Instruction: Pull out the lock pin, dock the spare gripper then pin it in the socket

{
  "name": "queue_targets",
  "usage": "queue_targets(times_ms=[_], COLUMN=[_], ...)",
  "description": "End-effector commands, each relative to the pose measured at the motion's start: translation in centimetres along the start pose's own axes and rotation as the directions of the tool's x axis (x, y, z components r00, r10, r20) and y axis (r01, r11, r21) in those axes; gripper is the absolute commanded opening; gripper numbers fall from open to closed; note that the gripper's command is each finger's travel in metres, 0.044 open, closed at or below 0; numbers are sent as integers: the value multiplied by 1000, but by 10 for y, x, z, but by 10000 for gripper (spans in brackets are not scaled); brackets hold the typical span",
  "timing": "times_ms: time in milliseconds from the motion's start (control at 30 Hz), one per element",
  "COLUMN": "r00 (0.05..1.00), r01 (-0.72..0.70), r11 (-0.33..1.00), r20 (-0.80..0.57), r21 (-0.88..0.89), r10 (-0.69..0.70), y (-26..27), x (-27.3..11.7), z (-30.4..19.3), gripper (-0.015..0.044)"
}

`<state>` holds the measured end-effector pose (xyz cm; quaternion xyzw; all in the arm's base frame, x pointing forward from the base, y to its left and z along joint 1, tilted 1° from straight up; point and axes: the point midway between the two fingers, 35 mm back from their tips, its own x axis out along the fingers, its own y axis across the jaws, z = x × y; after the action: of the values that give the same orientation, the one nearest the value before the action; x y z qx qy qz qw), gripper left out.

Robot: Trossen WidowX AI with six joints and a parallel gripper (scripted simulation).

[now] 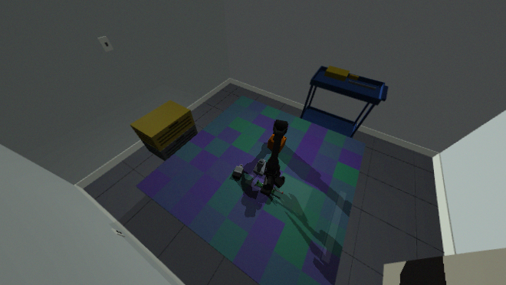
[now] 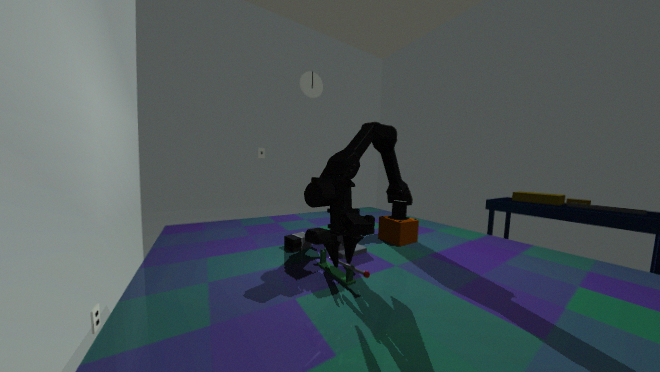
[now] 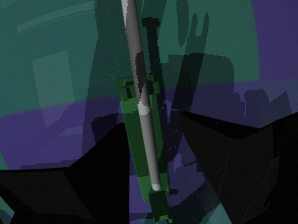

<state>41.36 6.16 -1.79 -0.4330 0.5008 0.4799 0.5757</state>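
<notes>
1. Looking down from the top view, the dark gripper (image 1: 267, 190) (image 2: 342, 264) (image 3: 153, 123) covers part of the green cradle (image 1: 259, 184) (image 2: 337, 273) (image 3: 131, 150); the grey mount (image 1: 260, 166) (image 2: 358, 251) is near, probably leaving little elbow room.
2. Across the exterior view, the lock pin (image 1: 277, 191) (image 2: 357, 270) (image 3: 145, 120) lies along the cradle, its red head (image 1: 282, 192) (image 2: 367, 274) overhanging one end. It looks light, stiff and perhaps slippery.
3. Between the parted fingers in the wrist view, the pin's grey shaft is ungripped. Mid-shaft seems the best hold, with fingertips clearing the cradle's raised ends.
</notes>
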Motion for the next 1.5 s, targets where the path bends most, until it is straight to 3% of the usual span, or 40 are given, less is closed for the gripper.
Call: queue_targets(times_ms=[0, 500, 700, 800, 1467], r00=[1000, 1000, 1000, 1000, 1000], r01=[-11, -11, -11, -11, -22], r11=[1000, 1000, 1000, 1000, 1000], r20=[-6, -6, -6, -6, -6], r21=[-2, -2, -2, -2, 3], r10=[11, 11, 11, 11, 22], y=[3, 4, 4, 4, 7], x=[9, 21, 21, 21, -6], z=[-2, -4, -4, -4, -1], gripper=[180, 180, 23, 3, 0])
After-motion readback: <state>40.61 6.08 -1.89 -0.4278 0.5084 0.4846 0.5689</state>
